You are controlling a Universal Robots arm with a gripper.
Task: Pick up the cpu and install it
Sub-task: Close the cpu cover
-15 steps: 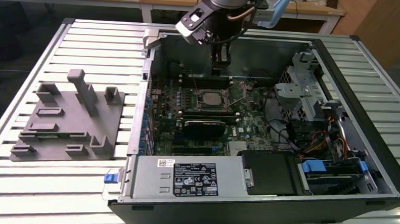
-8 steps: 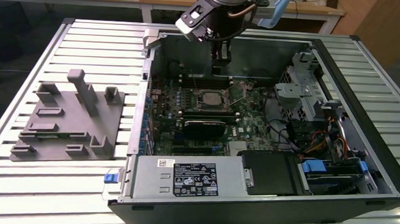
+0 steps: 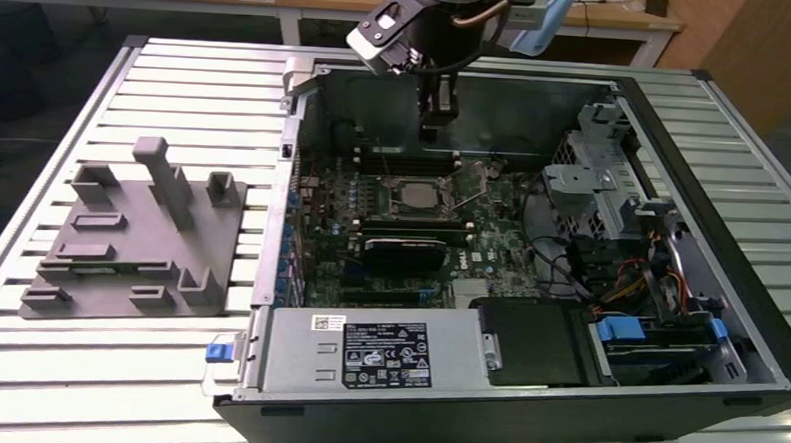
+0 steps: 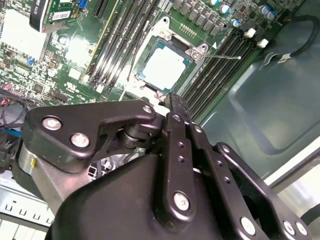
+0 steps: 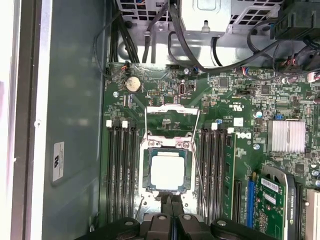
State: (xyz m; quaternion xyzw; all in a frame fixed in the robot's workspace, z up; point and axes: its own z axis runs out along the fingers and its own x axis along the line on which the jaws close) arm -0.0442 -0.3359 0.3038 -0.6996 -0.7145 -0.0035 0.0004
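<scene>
One arm reaches down into the open computer case, and its gripper hangs above the green motherboard with its two black fingers pressed together and nothing between them. In both wrist views the gripper points at the board just beside the edge of the socket, clear of the parts below it. The cpu lies flat in the square socket near the middle of the board, its pale metal top uncovered and facing up, and it is apart from the fingers; it shows as a bright square in both wrist views. Thin metal lever wires stand out from the socket frame. Rows of dark memory slots run along two opposite sides of the socket. A round coin battery sits on the board beyond the socket, and a ribbed silver heatsink lies farther off. On the exterior view's left, close beside the case, a grey plastic tray with upright posts rests on the slatted metal table
</scene>
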